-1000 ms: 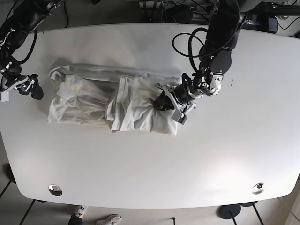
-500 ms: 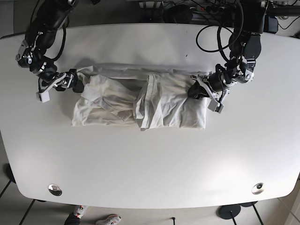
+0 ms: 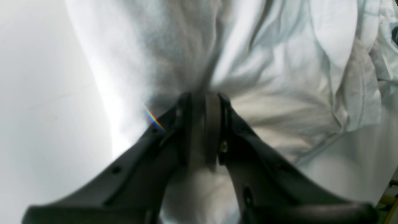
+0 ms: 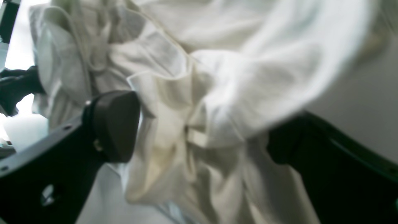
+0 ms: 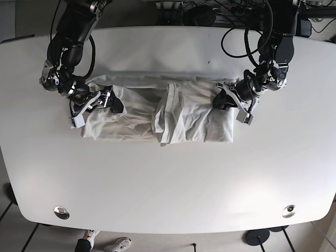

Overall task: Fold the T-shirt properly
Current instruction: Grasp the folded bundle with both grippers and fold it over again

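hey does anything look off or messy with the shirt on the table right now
Yes. The T-shirt is a rumpled, uneven bundle, not a flat fold: a thick bunched ridge crosses its middle. The left gripper pinches one end; the right gripper straddles loose folds.

You're looking at a robotics lab or test room here, not anybody's home. The big white desk (image 5: 173, 178) with rounded corners fills nearly the whole base view, and it's got two round metal fittings set into it near the front, one left (image 5: 62, 212) and one right (image 5: 289, 211). Behind the far edge there's a tangle of black cables (image 5: 210, 10) and equipment, typical rig clutter. The floor under it is pale tile with dark joints (image 5: 13, 220). At the near edge you can also spot someone's sneakers (image 5: 107, 242) poking in.
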Controlling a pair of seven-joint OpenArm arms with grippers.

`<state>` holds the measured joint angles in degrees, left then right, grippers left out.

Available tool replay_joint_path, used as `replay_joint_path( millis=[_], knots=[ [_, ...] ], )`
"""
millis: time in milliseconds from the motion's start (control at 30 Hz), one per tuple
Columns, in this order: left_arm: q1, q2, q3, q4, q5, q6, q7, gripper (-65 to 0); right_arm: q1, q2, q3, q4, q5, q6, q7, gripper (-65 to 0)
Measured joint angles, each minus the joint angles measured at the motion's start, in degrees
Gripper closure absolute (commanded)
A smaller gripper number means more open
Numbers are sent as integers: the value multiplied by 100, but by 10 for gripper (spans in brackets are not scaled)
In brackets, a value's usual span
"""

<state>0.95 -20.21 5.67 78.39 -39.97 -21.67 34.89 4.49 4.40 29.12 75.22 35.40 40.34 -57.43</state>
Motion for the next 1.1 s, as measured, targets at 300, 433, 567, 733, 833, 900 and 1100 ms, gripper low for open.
replay_joint_path(
  millis=[300,433,567,733,833,900,1100],
  knots=[
    [-7,20,11,-9,9,0,0,-63,-15,22,-37,109,-199,-50,-52,-22],
    [-37,240,26,-20,50,22,2,-67,-280,33,-35,1530,-221,-48,-732,-21],
    [-37,505,39,-46,48,22,9,-68,-380,35,-39,2850,-155,-140,-1027,-21],
    [-267,931,37,-402,39,20,-2,-68,-369,96,-699,3886,-214,-179,-1517,-21],
    [-269,1016,24,-452,20,17,-48,-68,-367,66,-1215,3952,-205,-181,-1486,-21],
    [-271,1049,26,-457,22,20,-48,-68,-365,-83,-1574,3947,-236,-184,-1486,-21],
    [-271,1051,28,-459,22,20,-46,-68,-138,-682,-2564,3517,-271,-195,-887,-21]
  ],
)
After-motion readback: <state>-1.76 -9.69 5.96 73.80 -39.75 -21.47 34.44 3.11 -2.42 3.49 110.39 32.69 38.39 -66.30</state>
